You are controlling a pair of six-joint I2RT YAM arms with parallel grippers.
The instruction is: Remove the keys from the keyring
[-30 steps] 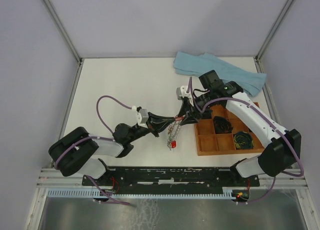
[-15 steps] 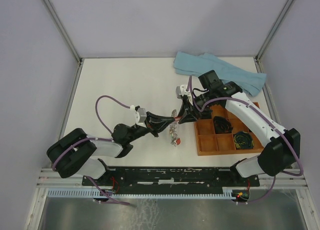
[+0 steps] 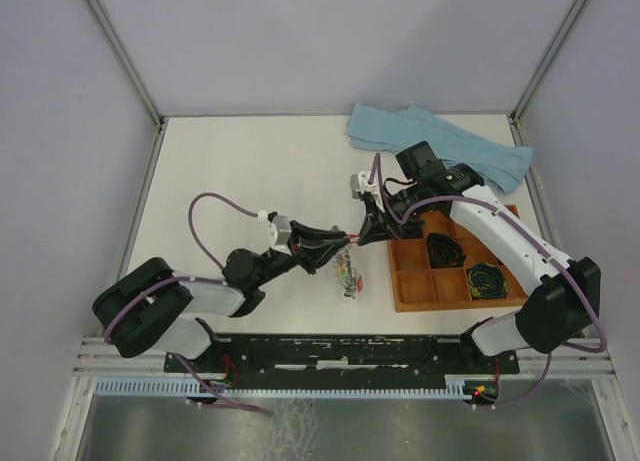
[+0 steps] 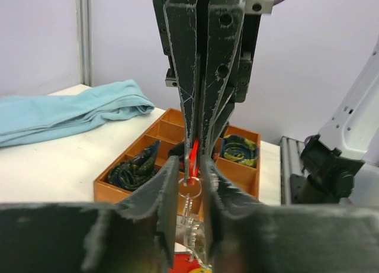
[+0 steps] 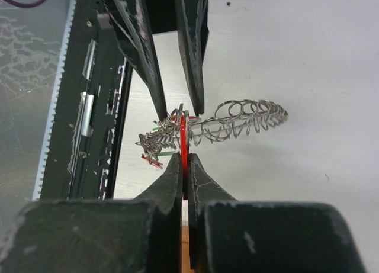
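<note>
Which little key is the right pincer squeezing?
The red key, upright between the right pincer's tips. The green key and the rest hang unpinched on the keyring.

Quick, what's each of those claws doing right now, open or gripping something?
Left gripper: slightly open, with the keyring loops between its fingers.
Right gripper: shut on a red key.

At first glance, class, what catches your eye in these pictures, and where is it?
Mid-table, the right pincer is shut on a red key of the wire-looped keyring, tip to tip with the slightly parted left pincer. To the right sit an orange tray and, at the far corner, a blue cloth.
</note>
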